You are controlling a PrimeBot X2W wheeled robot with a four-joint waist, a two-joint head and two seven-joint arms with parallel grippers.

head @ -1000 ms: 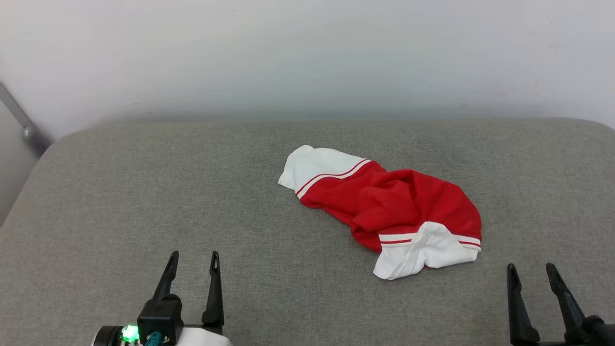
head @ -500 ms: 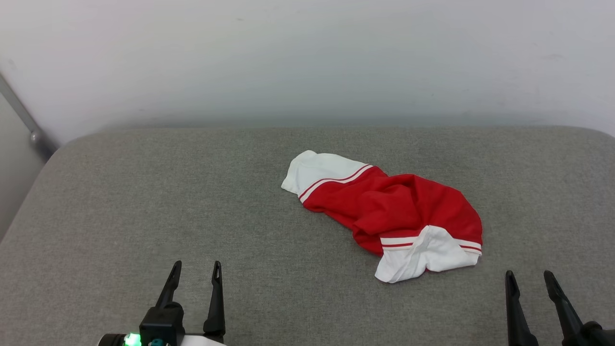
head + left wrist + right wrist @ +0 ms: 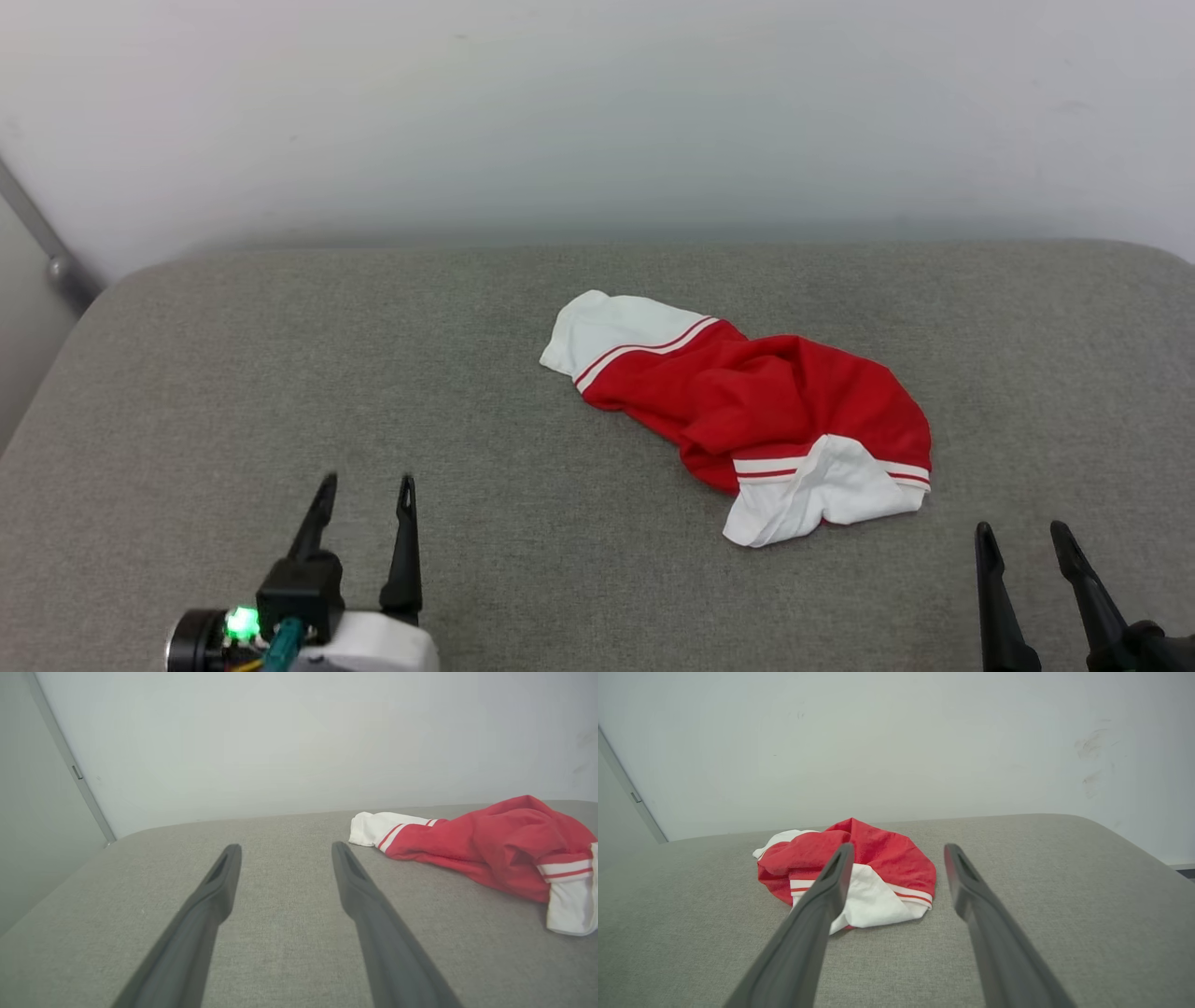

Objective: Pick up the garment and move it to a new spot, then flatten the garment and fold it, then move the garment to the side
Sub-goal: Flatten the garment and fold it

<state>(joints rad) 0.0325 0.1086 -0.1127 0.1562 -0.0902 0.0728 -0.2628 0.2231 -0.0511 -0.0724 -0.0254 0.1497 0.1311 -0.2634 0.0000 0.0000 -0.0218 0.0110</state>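
The garment lies crumpled on the grey cushion, right of centre: red body, one white sleeve at its far left end, another at its near right end, both with red-and-white stripe trim. Its print is hidden. My left gripper stands open at the lower left, well clear of the cloth. My right gripper stands open at the lower right, just near of the white sleeve and apart from it. The garment lies to the right of the left fingers. In the right wrist view the garment sits ahead of the open fingers.
A pale wall runs close behind the cushion's far edge. A grey metal bar slants down at the far left. The cushion's left edge drops away.
The head camera has shifted slightly, so the whole picture has moved. My left gripper has come a little further up the view. The garment lies as before.
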